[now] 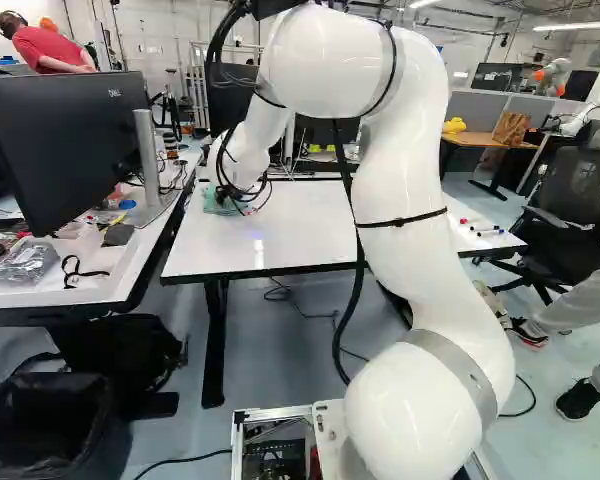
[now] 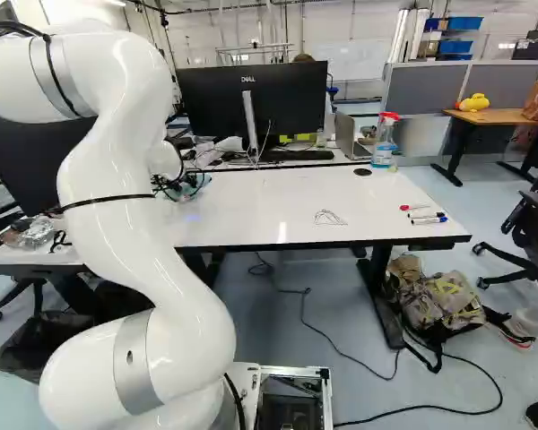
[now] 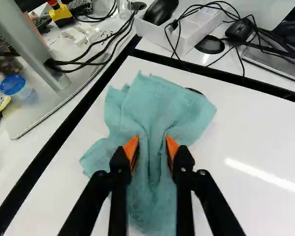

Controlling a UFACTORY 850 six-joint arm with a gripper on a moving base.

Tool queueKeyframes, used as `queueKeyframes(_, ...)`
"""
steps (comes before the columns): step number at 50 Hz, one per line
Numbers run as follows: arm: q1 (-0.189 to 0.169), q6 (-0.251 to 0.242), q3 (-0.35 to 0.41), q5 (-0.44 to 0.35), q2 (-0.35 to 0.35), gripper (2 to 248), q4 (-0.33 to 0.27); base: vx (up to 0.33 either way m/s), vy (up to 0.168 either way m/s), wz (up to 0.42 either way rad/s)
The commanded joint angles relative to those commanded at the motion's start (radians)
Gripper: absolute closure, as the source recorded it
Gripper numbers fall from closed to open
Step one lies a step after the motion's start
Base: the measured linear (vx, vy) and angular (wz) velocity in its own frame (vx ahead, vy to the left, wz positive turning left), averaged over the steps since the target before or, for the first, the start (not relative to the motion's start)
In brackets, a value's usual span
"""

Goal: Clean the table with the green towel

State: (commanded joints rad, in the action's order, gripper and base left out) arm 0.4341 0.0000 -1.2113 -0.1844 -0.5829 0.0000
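Observation:
In the left base view the gripper (image 1: 230, 194) is low over the white table (image 1: 310, 240), partly hidden by cables. The green towel (image 1: 216, 204) lies there under it, near the table's left edge. From the wrist, the gripper (image 3: 151, 152) is shut on the green towel (image 3: 160, 105), whose cloth is bunched into a fold between the orange pads. The rest of the cloth spreads crumpled ahead of the fingers and beneath them. Black line marks (image 2: 329, 218) show on the tabletop in the right base view, near its front edge.
Several markers (image 2: 423, 215) lie at the table's right end, and a spray bottle (image 2: 385, 141) stands at its back. Side desks with monitors (image 1: 65, 140) adjoin the left and back edges. A backpack (image 2: 435, 296) rests by the right table leg. Another robot (image 1: 555, 72) stands far off.

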Motion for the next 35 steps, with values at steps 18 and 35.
queueKeyframes(18,0.0,0.0,0.0,0.0,0.001,199,0.0,0.0,0.0,0.0)
queueKeyframes(35,-0.031,0.0,0.015,0.0,0.04,199,0.0,0.0,0.0,0.0)
